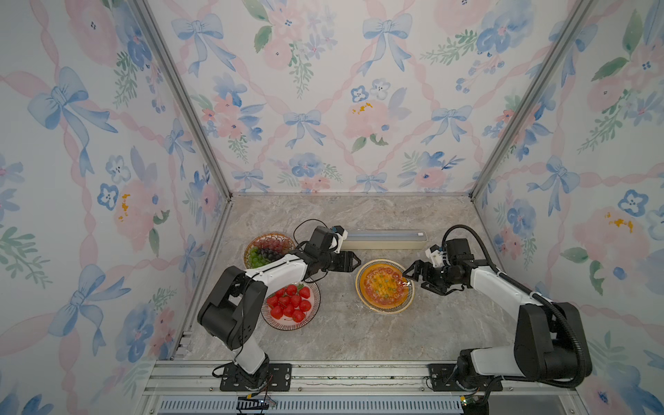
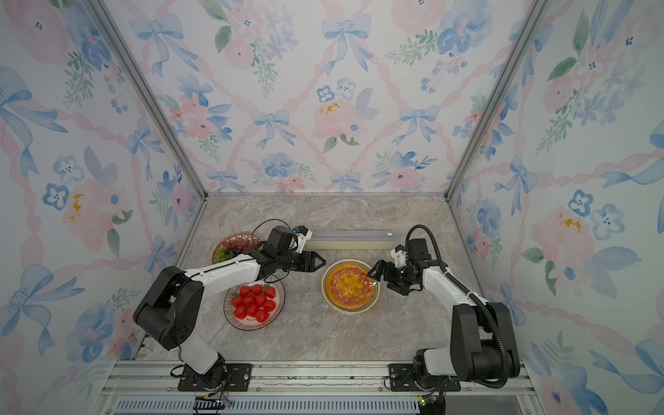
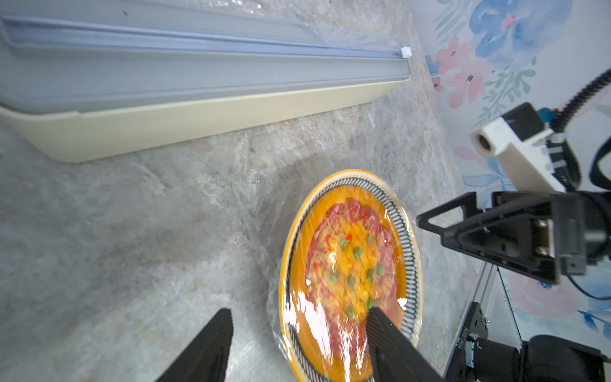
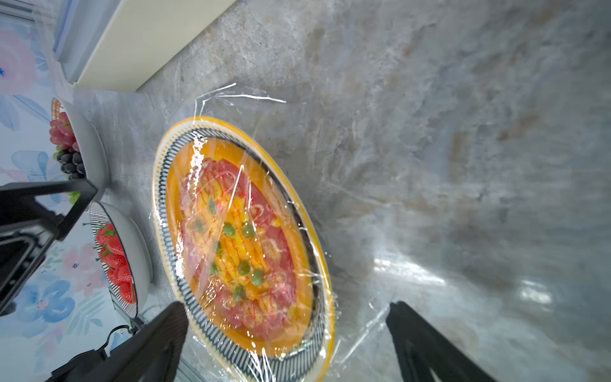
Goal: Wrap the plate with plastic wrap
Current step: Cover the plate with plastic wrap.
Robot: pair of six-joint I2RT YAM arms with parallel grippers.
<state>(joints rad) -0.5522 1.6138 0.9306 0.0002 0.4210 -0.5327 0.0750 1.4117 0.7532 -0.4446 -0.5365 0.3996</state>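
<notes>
Thin, clear, crinkly plastic wrap (image 4: 238,198) lies stretched over a round ceramic plate (image 1: 384,310) with a yellow rim, a black-and-white striped band and an orange-and-red dish dotted with green. The plate sits flat on the grey marble-look tabletop (image 1: 359,341) between the robot's two arms. The covering looks largely done: the film spans the food from rim to rim and, as far as the wrist views show, is not joined to its dispenser. What seems left is the tucking, since loose, wrinkled margins of film fan out on the table beside the rim rather than hugging its underside. The black left gripper (image 1: 357,262) is poised just off the plate's far-left edge, jaws apart and holding nothing. The black right gripper (image 1: 413,280) stands close against the plate's right edge, jaws spread wide, likewise empty. The long, narrow cream box (image 1: 384,240) with a translucent top lies behind the plate and apart from it. Its long axis runs side to side, parallel to the back wall, with a small white slider (image 1: 419,234) at its right end. A bowl of grapes (image 1: 269,234) and a bowl of strawberries (image 1: 291,328) sit to the left, beneath the left arm.
</notes>
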